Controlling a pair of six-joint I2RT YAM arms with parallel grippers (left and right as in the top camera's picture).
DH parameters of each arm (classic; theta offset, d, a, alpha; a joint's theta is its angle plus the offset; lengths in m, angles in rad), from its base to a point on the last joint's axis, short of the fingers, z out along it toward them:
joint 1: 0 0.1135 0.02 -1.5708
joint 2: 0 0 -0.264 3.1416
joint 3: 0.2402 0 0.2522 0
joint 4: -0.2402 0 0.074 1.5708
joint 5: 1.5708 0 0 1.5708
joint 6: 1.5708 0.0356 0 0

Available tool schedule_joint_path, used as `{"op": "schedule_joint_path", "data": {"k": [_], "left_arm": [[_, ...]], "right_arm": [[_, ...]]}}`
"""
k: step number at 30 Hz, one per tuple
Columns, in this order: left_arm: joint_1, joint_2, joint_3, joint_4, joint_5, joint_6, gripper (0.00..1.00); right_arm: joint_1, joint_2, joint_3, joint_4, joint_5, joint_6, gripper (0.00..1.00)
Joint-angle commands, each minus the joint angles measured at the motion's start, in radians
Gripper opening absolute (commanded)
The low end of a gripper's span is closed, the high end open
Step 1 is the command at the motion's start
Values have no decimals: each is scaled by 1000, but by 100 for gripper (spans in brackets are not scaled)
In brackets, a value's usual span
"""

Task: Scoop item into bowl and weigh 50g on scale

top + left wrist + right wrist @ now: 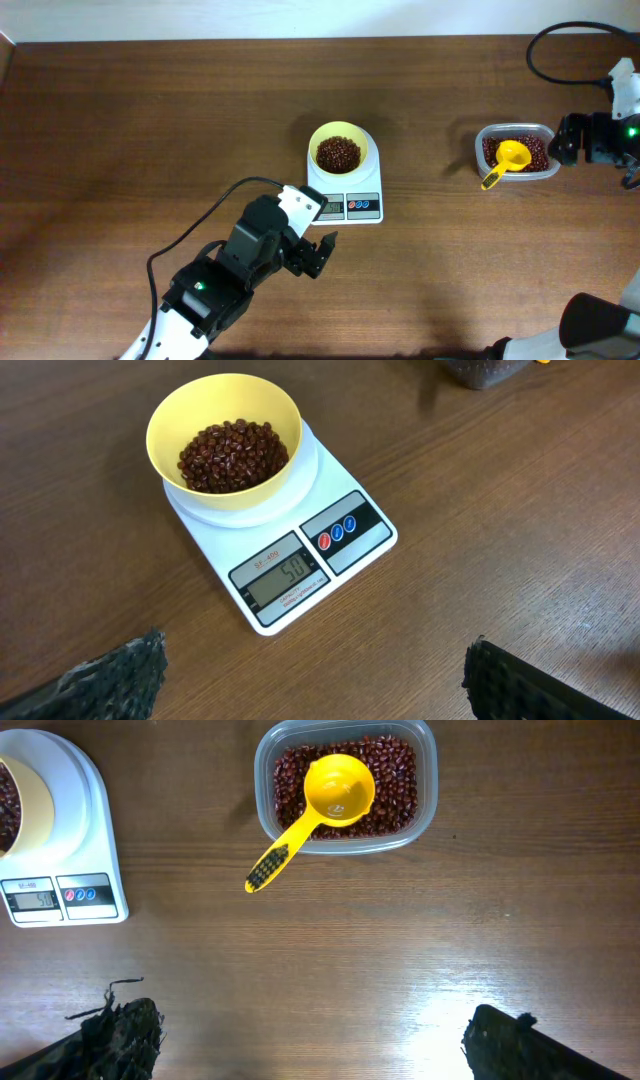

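nearest, at the near-left: left gripper (318, 252) at the end of its dark arm, pointing toward the scale (345, 208). it stops short of the scale's near edge, not touching. in the left wrist view the left gripper (315, 685) has its jaws spread wide with only bare table (150, 120) between them. a black cable (200, 228) loops over the arm.

centre: the scale (345, 565) is white and squarish, with its front panel toward the near side. the display (283, 575) reads 50. red and blue buttons (337, 533) sit right of it.

on the far part of the scale: the bowl (358, 135), pale yellow, upright and centred on the platform. the bowl (225, 395) holds the beans (233, 455), a dark red-brown heap that covers the bottom and lies well below the rim.

right, well apart from the scale: a clear tub (480, 160) with more of the same beans. a yellow scoop (510, 158) lies on those beans. its cup is up and its handle sticks over the near-left rim. the right wrist view shows the tub (345, 843) and the scoop (335, 792) the same way.

far right: right gripper (565, 140), just beside the tub's right end. cannot tell from overhead whether they touch. in its own view the right gripper (320, 1045) has its jaws wide and nothing in them. a second black cable (560, 40) curls at the far-right edge.
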Motion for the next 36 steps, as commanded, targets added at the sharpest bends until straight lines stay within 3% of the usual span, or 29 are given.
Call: {"op": "schedule_joint_path", "data": {"k": [1, 20, 21, 22, 27, 30, 33, 36], "left_arm": [[3, 0, -2, 2, 11, 16, 99], [2, 0, -2, 26, 11, -3, 99], [0, 5, -2, 42, 5, -30, 99], [-1, 26, -2, 72, -79, -137, 99], [-99, 180, -2, 116, -329, -447, 99], [-188, 266, -2, 206, -389, -471, 99], [-273, 332, -2, 207, -514, -659, 99], [-302, 387, -2, 204, -548, -760, 99]], "right_arm": [[0, -2, 14, -3, 13, -3, 99], [0, -2, 14, -3, 13, -3, 99], [0, -2, 14, -3, 13, -3, 99], [0, -2, 14, -3, 13, -3, 99], [0, -2, 14, -3, 13, -3, 99], [0, -2, 14, -3, 13, -3, 99], [0, -2, 14, -3, 13, -3, 99], [0, -2, 14, -3, 13, -3, 99]]}}
